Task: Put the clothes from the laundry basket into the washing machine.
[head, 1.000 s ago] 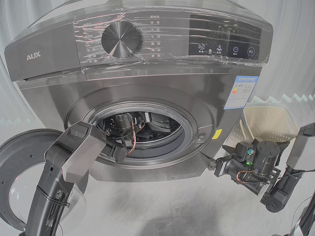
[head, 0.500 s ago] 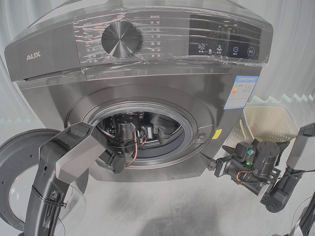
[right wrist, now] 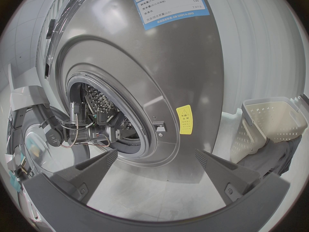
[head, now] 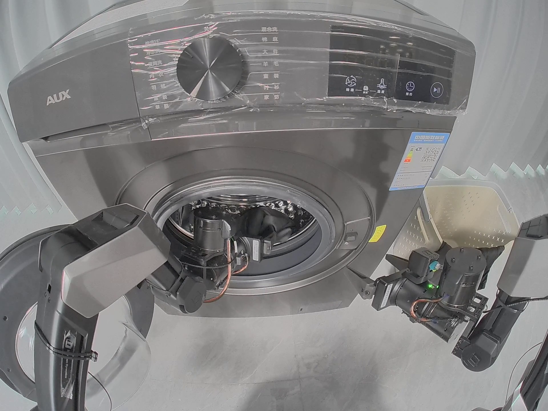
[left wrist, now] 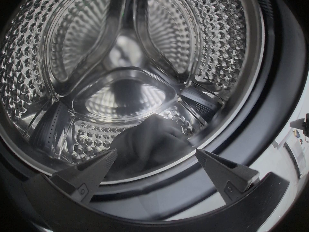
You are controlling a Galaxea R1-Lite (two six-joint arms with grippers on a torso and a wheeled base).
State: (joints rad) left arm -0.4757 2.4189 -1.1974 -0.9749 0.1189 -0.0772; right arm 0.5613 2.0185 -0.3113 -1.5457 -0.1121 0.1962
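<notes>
Left wrist view: left hand spread at washing machine mouth, facing dark garment.

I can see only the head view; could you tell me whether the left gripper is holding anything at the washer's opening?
Observer: No. In the left wrist view the left gripper is open and empty.
Operator: Thank you. Is any clothing in the drum?
Observer: Yes, a dark garment lies on the floor of the drum, near the front.
Operator: Is there more clothing by the basket?
Observer: Yes. In the right wrist view a dark cloth lies at the foot of the basket.
</notes>
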